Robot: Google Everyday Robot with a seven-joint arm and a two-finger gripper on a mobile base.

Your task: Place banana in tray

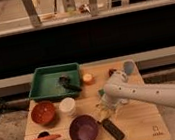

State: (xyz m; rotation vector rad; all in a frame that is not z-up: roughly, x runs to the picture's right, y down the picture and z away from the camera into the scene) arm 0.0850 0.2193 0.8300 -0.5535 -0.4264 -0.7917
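Here we see the white arm (pixel 156 95) reaching in from the right across the wooden worktop (pixel 141 123), with its end effector (pixel 106 105) pointed down near the front middle of the worktop, right over the banana (pixel 104 115). The banana lies on the worktop between the purple bowl (pixel 84 130) and the arm, just above the black remote (pixel 113 130). It is partly hidden by the end effector, so we cannot tell how far the end effector is open or whether it has hold of the banana. The tray (pixel 47 85) sits at the back left corner of the worktop, well apart from the banana, and a dark object (pixel 69 83) lies inside it toward its right side. In front of the tray stand a red bowl (pixel 43 113) and, just beside it, a white cup (pixel 67 107). An orange stick (pixel 45 139) lies at the front left. Right of the tray we make out a small orange item (pixel 88 78) and a blue-grey cup (pixel 128 67).
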